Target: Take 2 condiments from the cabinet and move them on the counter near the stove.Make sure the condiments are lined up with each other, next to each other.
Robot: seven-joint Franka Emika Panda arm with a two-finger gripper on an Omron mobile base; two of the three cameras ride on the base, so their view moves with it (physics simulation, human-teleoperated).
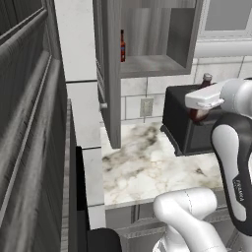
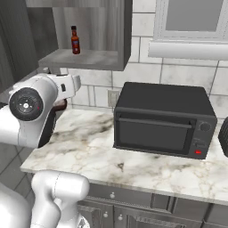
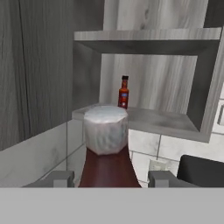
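Observation:
My gripper (image 3: 110, 178) is shut on the squat dark red-brown condiment bottle (image 3: 107, 168), whose pale grey cap (image 3: 105, 129) points toward the cabinet. The left base view has the gripper (image 1: 201, 105) in the air in front of the toaster oven, the bottle's cap (image 1: 206, 78) sticking up above the hand. The slimmer red condiment (image 3: 124, 92) with a black cap stands upright on the shelf of the open cabinet (image 3: 153, 119); it is the same red bottle (image 1: 122, 47) (image 2: 75, 40) in both base views. The marble counter (image 1: 142, 167) lies below. The stove is out of view.
A black toaster oven (image 2: 162, 118) stands on the counter (image 2: 89, 153) against the tiled wall. The open cabinet door (image 1: 111, 74) with its knob (image 1: 103, 105) juts toward me at the left. A wall outlet (image 1: 146, 107) sits under the cabinet. Bare counter lies left of the oven.

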